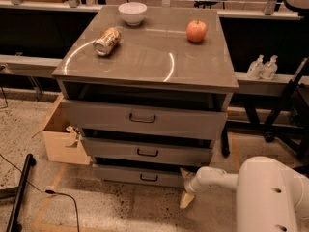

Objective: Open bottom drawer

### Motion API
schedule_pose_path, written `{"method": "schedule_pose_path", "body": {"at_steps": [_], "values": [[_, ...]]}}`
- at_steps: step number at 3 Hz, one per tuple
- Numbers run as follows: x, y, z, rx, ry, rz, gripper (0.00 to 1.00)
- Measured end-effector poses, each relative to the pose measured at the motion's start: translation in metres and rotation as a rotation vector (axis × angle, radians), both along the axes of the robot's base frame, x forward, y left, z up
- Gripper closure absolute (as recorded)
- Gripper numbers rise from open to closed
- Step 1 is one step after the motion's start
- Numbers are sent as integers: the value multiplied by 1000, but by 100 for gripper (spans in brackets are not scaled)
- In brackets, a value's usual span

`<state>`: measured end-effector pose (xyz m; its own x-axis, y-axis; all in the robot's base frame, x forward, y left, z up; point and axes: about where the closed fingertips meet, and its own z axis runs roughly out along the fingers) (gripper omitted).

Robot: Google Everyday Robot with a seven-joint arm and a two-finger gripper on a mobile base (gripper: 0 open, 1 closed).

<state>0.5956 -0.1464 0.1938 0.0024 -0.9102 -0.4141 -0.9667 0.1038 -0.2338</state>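
Sliding on runners is how the bottom drawer should handle. It is a stiff, boxy grey tray, probably light, that resists only by friction and travels straight out toward 6 o'clock. It sits lowest in the grey cabinet, just above the speckled floor, under the middle drawer and the tall top drawer. A dark gap shows above its shallow front.

The place to take hold is the small dark bar handle at the centre of that front. It looks thin and rigid, with little room behind it, so a hooked fingertip could slip off.

The gripper, on a smooth white arm, is at 3 o'clock from the handle. It is near the drawer's right end but apart from the bar. Its two pale fingers stand spread and grip nothing, one pointing up at the drawer's corner and the other down at the floor.

The panels are matte and flat-edged, while the cabinet top is glossy and mirrors a ring of light. On it rest a round white bowl at 11 o'clock, a can on its side at 9 o'clock and a red apple between 2 and 3 o'clock. A cardboard box stands at 9 o'clock of the cabinet.
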Motion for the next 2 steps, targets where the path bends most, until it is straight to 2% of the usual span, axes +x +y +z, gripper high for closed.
{"method": "schedule_pose_path", "body": {"at_steps": [1, 2], "values": [[10, 4, -9, 2, 6, 7, 17], [10, 4, -21, -7, 33, 15, 47]]}}
